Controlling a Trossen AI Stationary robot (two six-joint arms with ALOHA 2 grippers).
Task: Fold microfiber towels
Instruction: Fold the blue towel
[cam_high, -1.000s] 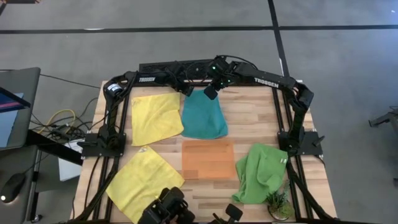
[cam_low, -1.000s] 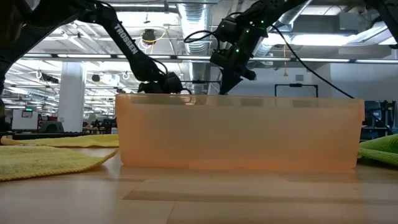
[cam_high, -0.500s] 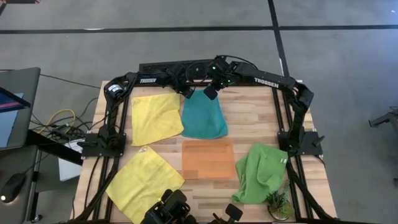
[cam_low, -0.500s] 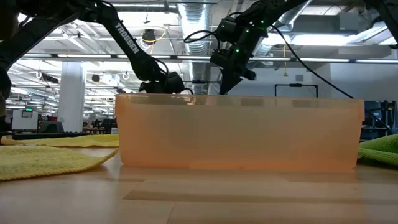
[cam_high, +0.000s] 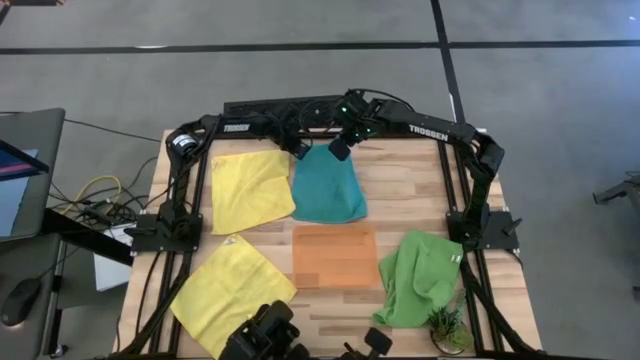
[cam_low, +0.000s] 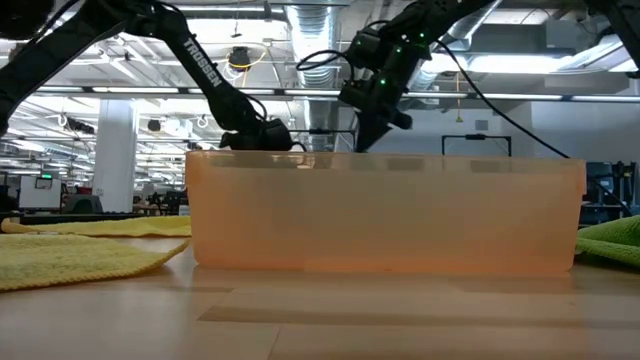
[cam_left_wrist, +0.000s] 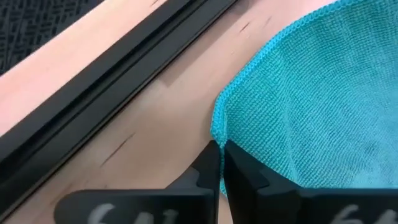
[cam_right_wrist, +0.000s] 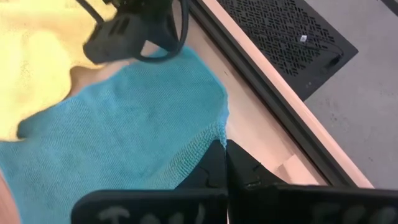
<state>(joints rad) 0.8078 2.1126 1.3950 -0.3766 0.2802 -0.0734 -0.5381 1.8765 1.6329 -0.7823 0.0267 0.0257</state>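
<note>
The teal towel (cam_high: 327, 187) lies at the table's far middle. My left gripper (cam_high: 300, 150) is shut at its far left corner, my right gripper (cam_high: 340, 148) at its far right corner. One yellow towel (cam_high: 250, 188) lies flat to the teal one's left, and another (cam_high: 232, 295) lies at the near left. The lime green towel (cam_high: 420, 278) lies crumpled at the near right. In the low view the orange tray (cam_low: 385, 212) hides the teal towel, and both grippers show above it: left (cam_low: 265, 135), right (cam_low: 372, 125). My left gripper pinches the teal towel's hemmed edge at its far left corner (cam_left_wrist: 214, 134) between its two shut fingers, only at their tips. The near part of the towel lies on the table. My right gripper pinches the towel's hemmed edge at the far right corner (cam_right_wrist: 214, 134) between its shut fingers, slanting down from the far side. That corner is raised well up; the near part lies on the table.
The flat orange tray (cam_high: 335, 255) lies at the table's middle, just near of the teal towel. A small green plant (cam_high: 447, 325) stands at the near right corner. The black arm frame (cam_high: 250, 128) runs along the far edge and both sides.
</note>
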